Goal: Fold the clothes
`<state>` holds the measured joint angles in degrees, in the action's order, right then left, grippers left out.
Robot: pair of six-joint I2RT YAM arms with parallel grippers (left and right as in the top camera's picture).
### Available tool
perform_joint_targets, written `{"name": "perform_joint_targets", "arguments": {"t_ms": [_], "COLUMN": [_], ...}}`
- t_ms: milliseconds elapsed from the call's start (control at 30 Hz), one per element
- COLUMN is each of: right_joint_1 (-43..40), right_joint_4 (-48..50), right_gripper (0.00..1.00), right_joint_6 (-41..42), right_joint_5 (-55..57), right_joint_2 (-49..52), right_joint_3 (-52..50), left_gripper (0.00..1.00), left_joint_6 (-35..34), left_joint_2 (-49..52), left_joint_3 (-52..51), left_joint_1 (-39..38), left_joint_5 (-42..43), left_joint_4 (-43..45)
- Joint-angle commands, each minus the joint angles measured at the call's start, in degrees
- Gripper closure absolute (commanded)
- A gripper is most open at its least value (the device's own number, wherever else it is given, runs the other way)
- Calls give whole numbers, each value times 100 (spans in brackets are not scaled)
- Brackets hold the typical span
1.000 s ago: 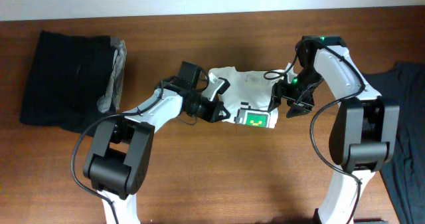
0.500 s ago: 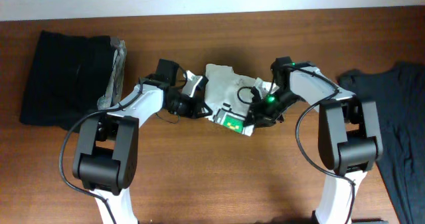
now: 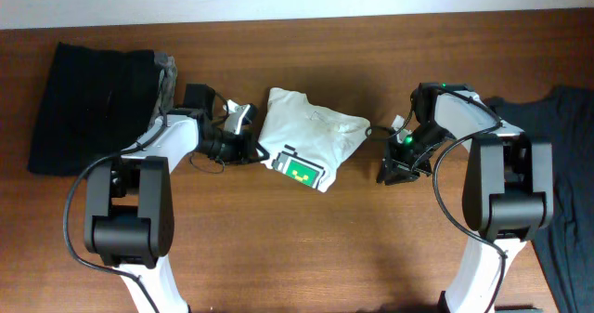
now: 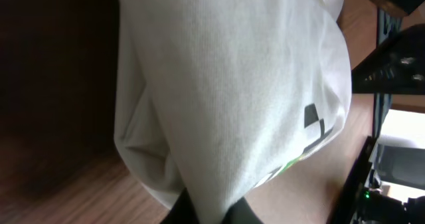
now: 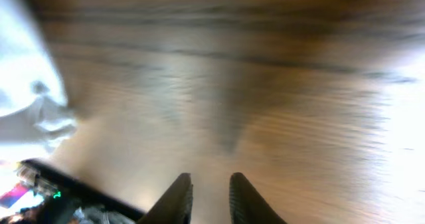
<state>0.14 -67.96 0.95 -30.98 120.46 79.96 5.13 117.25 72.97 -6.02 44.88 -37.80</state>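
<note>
The white T-shirt (image 3: pixel 311 132) lies folded in a bundle at the table's middle, its green-and-white mark (image 3: pixel 299 171) facing up at the front edge. My left gripper (image 3: pixel 251 148) is at the bundle's left edge, shut on the fabric. In the left wrist view the white cloth (image 4: pixel 232 84) fills the middle of the frame and runs down between the dark fingertips (image 4: pixel 189 211). My right gripper (image 3: pixel 390 170) hangs over bare wood to the right of the shirt, apart from it. Its fingers (image 5: pixel 178 196) stand slightly parted with nothing between them; the shirt's edge (image 5: pixel 26 84) shows at the far left.
A folded black garment (image 3: pixel 88 109) lies at the back left with a grey one (image 3: pixel 165 85) along its right side. A dark garment (image 3: pixel 557 155) hangs over the table's right edge. Bare wood runs along the front.
The shirt bundle has slid left, pulled by my left gripper. My right gripper has come down and partly closed, off the cloth.
</note>
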Motion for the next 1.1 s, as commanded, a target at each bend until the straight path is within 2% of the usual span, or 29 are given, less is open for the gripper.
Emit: {"name": "perform_joint_targets", "arguments": {"t_ms": [0, 100, 167, 233, 300, 333, 433, 533, 600, 633, 700, 733, 800, 833, 900, 967, 1067], "right_joint_1": [372, 960, 1246, 1425, 1478, 1421, 1106, 741, 562, 527, 516, 531, 614, 675, 826, 916, 925], "right_joint_4": [125, 944, 1486, 1705, 1563, 1414, 949, 612, 470, 365, -74, -212, -343, -289, -72, 472, 632], "right_gripper": [49, 52, 68, 74, 93, 96, 96, 96, 83, 67, 57, 55, 54, 54, 55, 70, 74], "right_joint_6": [-741, -7, 778, 859, 861, 861, 859, 608, 267, 125, -39, -114, -118, -116, -39, 365, 450], "right_joint_5": [-1349, -1244, -662, -621, -496, -227, 330, 365, 297, 240, 212, 212, 140, 90, 59, -92, -398], "right_joint_2": [-85, -85, -85, -85, -85, -85, -87, -87, -94, -96, -96, -96, -96, -96, -96, -96, -96], "right_joint_3": [-31, -33, -33, -31, -31, -22, 61, 317, 538, 614, 660, 627, 461, 337, 83, -70, -68], "left_gripper": [90, 90, 90, 90, 90, 91, 91, 91, 91, 91, 91, 91, 91, 89, 80, 78, 78], "left_joint_6": [98, 98, 107, 229, 229, 229, 363, 378, 417, 417, 417, 417, 415, 417, 424, 509, 732], "left_joint_2": [4, 4, 4, 4, 4, 4, 4, 4, 4, 4, 4, 4, 4, 4, 4, 4, 7], "left_joint_3": [-7, -7, -7, -7, -7, -7, -7, -7, -7, -7, -7, -7, -7, -7, -7, -7, -9], "left_joint_1": [-20, -20, -20, -20, -20, -20, -20, -20, -13, -13, -15, -15, -17, -20, -24, -68, -275], "left_joint_5": [-9, -11, -11, -15, -31, -33, -42, -140, -140, -138, -131, -118, -48, 332, 933, 1130, 1128], "left_joint_4": [-42, -46, -63, -92, -111, -131, -151, -195, -192, -195, -197, -197, -197, -192, -188, -181, -175]}}
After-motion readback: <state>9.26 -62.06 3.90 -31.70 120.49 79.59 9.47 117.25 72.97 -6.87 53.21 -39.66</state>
